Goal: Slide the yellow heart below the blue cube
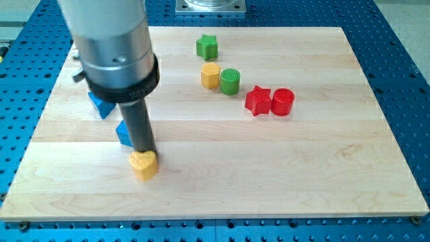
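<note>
Obs.: the arm carries no hand, so there is no open or closed state to record; it ends in a dark rod, and my tip [144, 152] sits at the top edge of the yellow heart [144, 165], apparently touching it. The yellow heart lies on the wooden desk [316, 168] just below the blue cube [125, 134], slightly toward the view's right of it; the two look near, possibly touching, but the rod hides the gap. Relative to the blue cube: a second blue block [101, 105], shape unclear, lies above and to the view's left, partly behind the arm's metal housing; a yellow block [210, 75] and a green cylinder [230, 81] stand well apart toward the upper right, touching each other; a green star [207, 46] is further up; a red star [258, 101] and red cylinder [283, 102] sit far to the right, side by side. Judgement: the placing step looks essentially complete, or in its last stretch. If any move remains, it calls for a small nudge of the heart toward the view's left to centre it under the cube, without disturbing the cube itself. Markings: no brand, label or legible writing is visible on the blocks, the desk or the arm.
</note>
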